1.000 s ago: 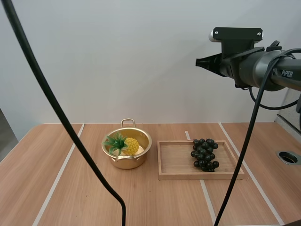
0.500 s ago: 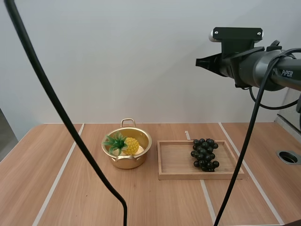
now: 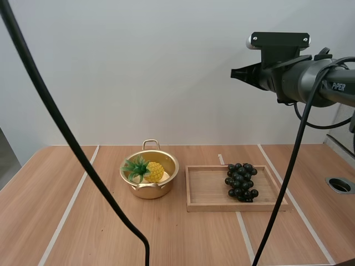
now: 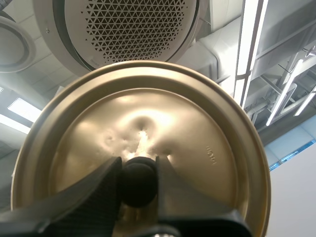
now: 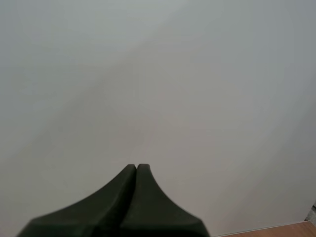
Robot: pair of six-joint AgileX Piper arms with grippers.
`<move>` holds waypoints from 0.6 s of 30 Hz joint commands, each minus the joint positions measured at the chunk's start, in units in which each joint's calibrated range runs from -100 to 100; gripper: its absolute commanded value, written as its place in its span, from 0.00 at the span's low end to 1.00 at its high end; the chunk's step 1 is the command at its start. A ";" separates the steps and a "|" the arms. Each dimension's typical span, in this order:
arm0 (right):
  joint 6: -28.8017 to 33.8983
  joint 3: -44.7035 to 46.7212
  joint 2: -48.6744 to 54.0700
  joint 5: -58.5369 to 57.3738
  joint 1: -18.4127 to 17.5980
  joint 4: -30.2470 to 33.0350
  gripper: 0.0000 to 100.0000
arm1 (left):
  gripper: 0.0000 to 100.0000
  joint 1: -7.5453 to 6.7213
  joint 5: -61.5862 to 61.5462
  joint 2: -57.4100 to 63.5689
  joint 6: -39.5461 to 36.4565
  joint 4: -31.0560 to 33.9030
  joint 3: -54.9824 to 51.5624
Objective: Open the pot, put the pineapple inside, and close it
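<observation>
A gold pot [image 3: 150, 174] stands uncovered on the table left of centre, with a yellow pineapple [image 3: 152, 171] and its green leaves lying inside. My left gripper [image 4: 138, 170] is shut on the black knob [image 4: 138, 183] of the gold lid [image 4: 148, 133], which it holds up with the lid's top face toward the camera. My right gripper [image 3: 236, 72] hangs high above the table at the right, pointing left, its fingers [image 5: 137, 170] pressed together as one dark wedge with nothing in them.
A wooden tray [image 3: 211, 191] lies right of the pot with a bunch of dark grapes [image 3: 241, 181] on its right half. A round hole [image 3: 340, 185] sits in the table at the far right edge. White lines cross the tabletop.
</observation>
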State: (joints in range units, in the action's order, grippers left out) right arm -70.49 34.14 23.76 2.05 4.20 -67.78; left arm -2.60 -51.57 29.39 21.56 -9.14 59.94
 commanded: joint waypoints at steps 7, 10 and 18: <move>-0.07 0.37 1.73 0.53 0.14 0.80 0.00 | 0.00 -0.01 -0.18 0.38 -0.63 0.13 0.41; -0.07 0.37 3.47 0.53 0.14 0.80 0.00 | 0.00 -0.01 -0.34 0.47 -0.63 0.24 0.41; -0.07 0.37 8.85 0.53 0.14 0.80 0.00 | 0.00 -0.01 -0.50 0.47 -0.77 0.24 0.41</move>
State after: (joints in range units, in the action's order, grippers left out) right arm -70.49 34.14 30.83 2.05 4.20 -67.78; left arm -2.60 -51.72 29.44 21.56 -9.14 59.94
